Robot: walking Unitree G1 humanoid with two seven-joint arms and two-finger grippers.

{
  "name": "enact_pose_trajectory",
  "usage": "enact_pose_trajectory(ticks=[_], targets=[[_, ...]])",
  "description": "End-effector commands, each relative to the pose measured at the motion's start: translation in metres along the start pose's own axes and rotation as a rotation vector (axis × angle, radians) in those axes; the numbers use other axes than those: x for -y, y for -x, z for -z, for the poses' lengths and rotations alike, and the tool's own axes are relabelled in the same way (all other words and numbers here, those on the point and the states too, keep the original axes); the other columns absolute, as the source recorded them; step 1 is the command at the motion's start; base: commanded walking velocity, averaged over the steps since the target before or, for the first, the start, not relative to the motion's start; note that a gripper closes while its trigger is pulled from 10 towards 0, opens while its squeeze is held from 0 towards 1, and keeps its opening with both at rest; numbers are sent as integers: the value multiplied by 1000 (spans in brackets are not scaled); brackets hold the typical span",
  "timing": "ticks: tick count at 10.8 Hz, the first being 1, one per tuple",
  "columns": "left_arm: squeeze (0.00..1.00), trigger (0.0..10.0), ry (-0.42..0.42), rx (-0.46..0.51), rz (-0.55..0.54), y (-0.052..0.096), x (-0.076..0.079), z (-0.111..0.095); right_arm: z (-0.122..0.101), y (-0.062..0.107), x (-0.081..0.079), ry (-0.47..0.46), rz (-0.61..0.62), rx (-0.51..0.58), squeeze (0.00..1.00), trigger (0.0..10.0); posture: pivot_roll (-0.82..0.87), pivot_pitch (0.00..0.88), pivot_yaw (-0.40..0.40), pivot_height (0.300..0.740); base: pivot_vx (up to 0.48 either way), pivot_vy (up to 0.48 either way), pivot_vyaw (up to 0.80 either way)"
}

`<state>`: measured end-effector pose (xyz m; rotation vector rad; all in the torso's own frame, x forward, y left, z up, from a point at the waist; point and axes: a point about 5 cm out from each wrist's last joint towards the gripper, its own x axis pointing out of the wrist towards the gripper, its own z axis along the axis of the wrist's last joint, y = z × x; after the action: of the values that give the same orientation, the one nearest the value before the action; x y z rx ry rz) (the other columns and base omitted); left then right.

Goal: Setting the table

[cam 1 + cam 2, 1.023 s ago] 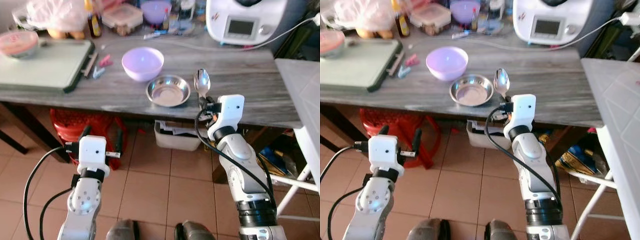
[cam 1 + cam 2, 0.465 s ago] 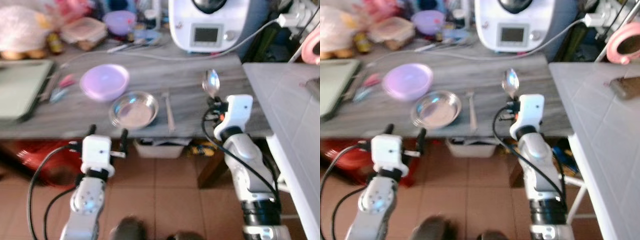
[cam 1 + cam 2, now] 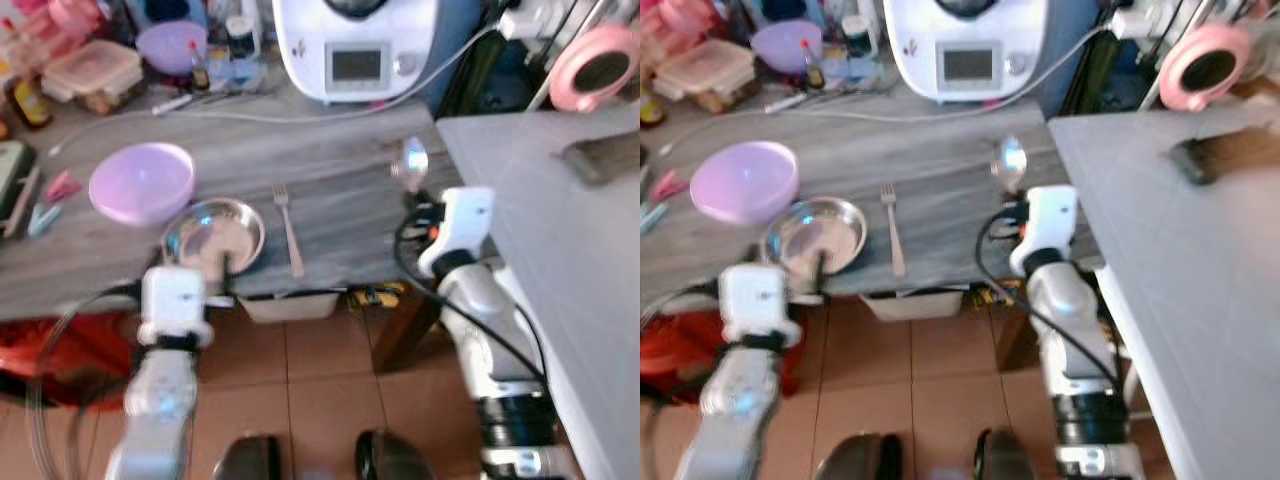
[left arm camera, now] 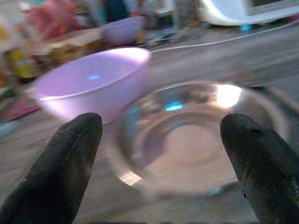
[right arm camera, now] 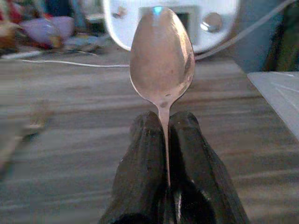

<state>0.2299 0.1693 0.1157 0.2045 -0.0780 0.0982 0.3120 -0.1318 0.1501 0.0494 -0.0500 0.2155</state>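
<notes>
Grey wood desk [image 3: 340, 190] carries a steel bowl [image 3: 213, 235] with a fork [image 3: 289, 230] at its 3 o'clock. Right claw [image 5: 166, 140] is clamped on a spoon [image 3: 409, 163], likely to be laid beside the fork next. Left claw [image 4: 159, 154], fingers apart, faces the bowl.

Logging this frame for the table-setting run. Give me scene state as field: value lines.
right claw: shut on spoon, bowl end up, above table
left claw: open, facing steel dish
fork: flat on table, right of steel dish
purple bowl: on table, left of and behind steel dish
appliance: white, at table's back edge
</notes>
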Motion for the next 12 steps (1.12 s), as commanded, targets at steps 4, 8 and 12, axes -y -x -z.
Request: enact_pose_trajectory(ticks=[4, 8, 12], targets=[[0, 10000, -3, -43, -16, 14, -3, 4, 0, -3, 10, -65, 112, -5, 0, 10000, 52, 194, 32, 740, 0, 0, 400], [0, 10000, -31, -66, -6, 23, -12, 5, 10, -16, 4, -146, 109, -79, 0, 10000, 79, 227, 48, 740, 0, 0, 0], [0, 10000, -38, -90, 20, 29, -14, 3, -2, -47, -3, -182, 87, -101, 0, 10000, 114, 260, 68, 740, 0, 0, 0]])
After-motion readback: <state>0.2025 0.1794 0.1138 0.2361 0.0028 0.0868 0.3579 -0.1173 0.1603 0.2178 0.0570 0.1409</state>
